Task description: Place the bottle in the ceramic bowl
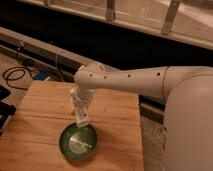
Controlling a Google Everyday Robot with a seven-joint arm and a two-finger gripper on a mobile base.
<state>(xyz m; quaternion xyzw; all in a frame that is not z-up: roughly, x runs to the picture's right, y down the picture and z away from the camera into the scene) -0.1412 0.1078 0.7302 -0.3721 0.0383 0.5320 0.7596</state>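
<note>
The dark-green ceramic bowl [78,143] sits on the wooden table [35,120] near its front middle, with a pale shiny centre. My gripper [80,107] hangs from the white arm that reaches in from the right. It points down just above the bowl's far rim. It is shut on the small white bottle [83,118], which hangs roughly upright with its lower end right over the far edge of the bowl. The white fingers partly hide the bottle.
Black cables [17,75] and a blue item [42,75] lie on the floor beyond the table's far left corner. A dark object [4,107] sits at the table's left edge. My white body [187,130] fills the right side.
</note>
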